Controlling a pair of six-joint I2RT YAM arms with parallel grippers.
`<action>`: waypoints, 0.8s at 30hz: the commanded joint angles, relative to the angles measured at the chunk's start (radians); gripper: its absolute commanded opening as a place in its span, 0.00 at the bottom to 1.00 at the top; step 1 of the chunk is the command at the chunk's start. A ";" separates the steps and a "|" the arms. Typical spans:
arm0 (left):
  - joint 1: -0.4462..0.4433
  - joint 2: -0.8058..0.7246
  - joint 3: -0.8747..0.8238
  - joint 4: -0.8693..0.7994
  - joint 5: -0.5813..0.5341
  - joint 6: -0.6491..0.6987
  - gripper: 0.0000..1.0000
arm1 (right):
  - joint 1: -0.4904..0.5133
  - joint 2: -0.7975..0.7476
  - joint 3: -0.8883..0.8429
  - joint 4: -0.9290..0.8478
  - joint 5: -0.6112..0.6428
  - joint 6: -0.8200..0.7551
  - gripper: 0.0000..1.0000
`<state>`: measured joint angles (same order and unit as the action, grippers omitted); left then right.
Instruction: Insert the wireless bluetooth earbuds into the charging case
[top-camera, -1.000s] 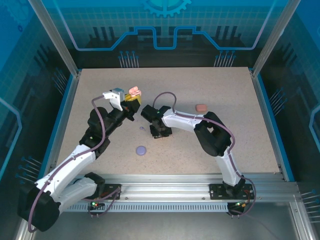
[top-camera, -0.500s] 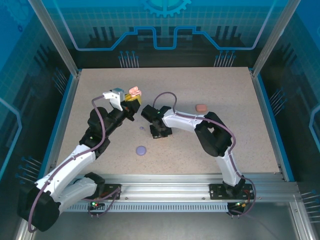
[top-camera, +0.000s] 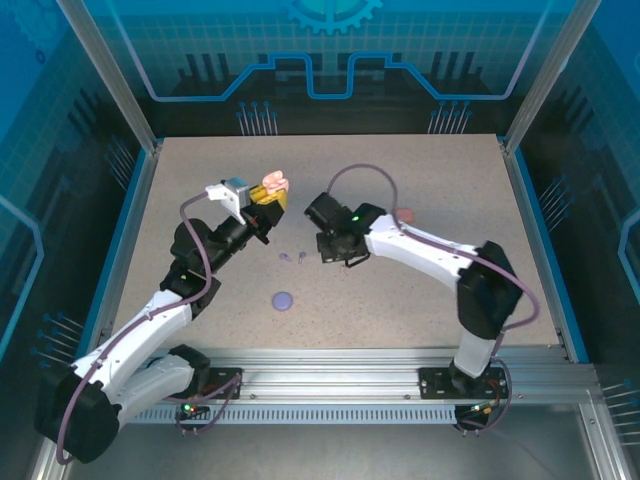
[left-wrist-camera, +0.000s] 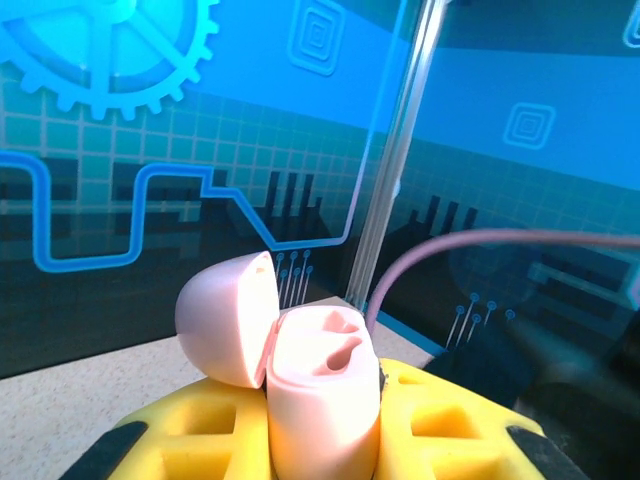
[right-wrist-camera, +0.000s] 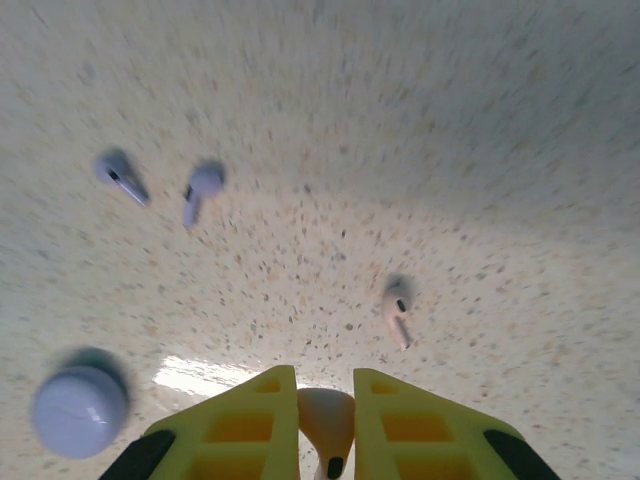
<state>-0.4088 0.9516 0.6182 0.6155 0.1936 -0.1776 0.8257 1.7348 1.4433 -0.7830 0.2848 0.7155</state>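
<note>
My left gripper (top-camera: 265, 204) is raised above the table and shut on the pale pink charging case (top-camera: 271, 186). In the left wrist view the case (left-wrist-camera: 322, 395) stands upright between the yellow fingers (left-wrist-camera: 180, 435), its lid (left-wrist-camera: 228, 320) hinged open to the left and both sockets empty. My right gripper (top-camera: 336, 250) hangs well above the table, shut on a pale pink earbud (right-wrist-camera: 328, 418). A second pale pink earbud (right-wrist-camera: 396, 306) lies on the table ahead of it. Two purple earbuds (right-wrist-camera: 120, 172) (right-wrist-camera: 201, 184) lie side by side further left, also seen from above (top-camera: 292, 258).
A shut purple case (top-camera: 283, 300) lies on the table in front of the arms, and shows at the lower left of the right wrist view (right-wrist-camera: 79, 410). A coral case (top-camera: 404, 214) sits behind the right arm, partly hidden by it. Blue glass walls enclose the table.
The right gripper has lifted and moved right and back with the pink earbud, its elbow swinging out to the right. Both purple earbuds are now uncovered. The left arm barely moved.
</note>
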 joint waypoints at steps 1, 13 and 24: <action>-0.008 -0.019 0.018 0.060 0.093 0.046 0.00 | -0.037 -0.113 0.001 0.006 0.047 -0.051 0.17; -0.131 0.039 0.053 0.138 0.127 0.286 0.00 | -0.054 -0.449 0.086 0.232 -0.018 -0.337 0.17; -0.204 0.085 0.087 0.134 0.119 0.383 0.00 | -0.017 -0.543 0.073 0.388 -0.184 -0.493 0.16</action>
<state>-0.6048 1.0294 0.6632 0.7059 0.2974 0.1574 0.7921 1.2011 1.5261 -0.4637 0.1589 0.2852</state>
